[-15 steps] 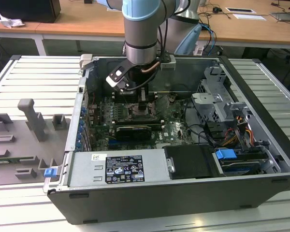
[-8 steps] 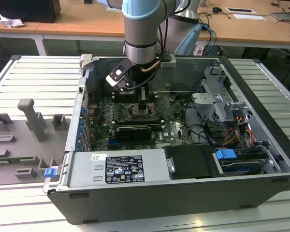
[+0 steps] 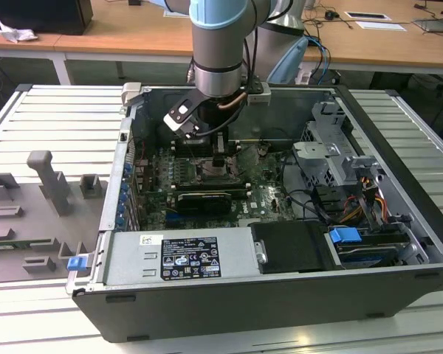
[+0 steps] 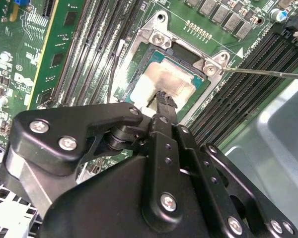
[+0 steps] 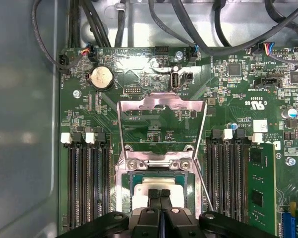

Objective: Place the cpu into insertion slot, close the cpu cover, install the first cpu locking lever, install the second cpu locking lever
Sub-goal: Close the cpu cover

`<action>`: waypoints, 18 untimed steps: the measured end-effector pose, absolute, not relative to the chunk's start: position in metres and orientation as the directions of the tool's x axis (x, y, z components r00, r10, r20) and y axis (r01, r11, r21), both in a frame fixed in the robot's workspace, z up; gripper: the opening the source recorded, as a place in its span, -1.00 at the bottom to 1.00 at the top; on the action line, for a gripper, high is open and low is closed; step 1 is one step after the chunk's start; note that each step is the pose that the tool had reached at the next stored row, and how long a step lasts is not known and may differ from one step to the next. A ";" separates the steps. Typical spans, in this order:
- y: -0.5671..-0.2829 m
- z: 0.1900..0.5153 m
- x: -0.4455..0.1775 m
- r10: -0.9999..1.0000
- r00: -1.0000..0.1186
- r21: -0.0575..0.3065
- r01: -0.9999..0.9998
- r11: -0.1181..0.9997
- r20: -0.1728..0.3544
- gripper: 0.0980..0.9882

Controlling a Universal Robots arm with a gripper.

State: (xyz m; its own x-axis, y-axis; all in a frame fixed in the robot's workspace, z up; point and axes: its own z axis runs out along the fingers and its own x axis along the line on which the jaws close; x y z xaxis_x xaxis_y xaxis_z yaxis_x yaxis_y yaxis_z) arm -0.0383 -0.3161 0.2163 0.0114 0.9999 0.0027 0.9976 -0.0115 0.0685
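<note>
The cpu (image 4: pixel 165 79) (image 5: pixel 143 184), with its dull silvery face up, lies flat inside the insertion slot (image 4: pixel 145 59) (image 5: pixel 125 184) on the green board. My gripper (image 4: pixel 165 99) (image 5: pixel 159 194) (image 3: pixel 218 168) is shut, its two fingertips pressed together right over the cpu's middle, either touching it or just above it. The cpu cover (image 5: pixel 162 103) is swung open, hinged at the slot's far edge, and the board shows through its window. A thin locking lever (image 4: pixel 268 73) (image 5: pixel 205 192) sticks out loose beside the slot.
Long memory slots (image 5: pixel 84 183) (image 4: pixel 248 79) flank the socket on both sides. Black cables (image 5: pixel 188 29) run along the board's far edge. In the exterior view the case walls, power supply (image 3: pixel 184 258) and drive cage (image 3: pixel 332 155) surround the arm; grey fixtures (image 3: pixel 48 184) lie outside.
</note>
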 end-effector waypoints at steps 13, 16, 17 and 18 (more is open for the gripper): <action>-0.316 0.229 -0.038 1.000 0.011 0.069 0.998 -0.012 0.003 -0.98; -0.316 0.231 -0.038 1.000 0.011 0.069 0.998 -0.012 0.003 -0.98; -0.316 0.232 -0.038 1.000 0.011 0.069 0.998 -0.012 0.003 -0.98; -0.316 0.233 -0.038 1.000 0.011 0.068 0.998 -0.012 0.003 -0.98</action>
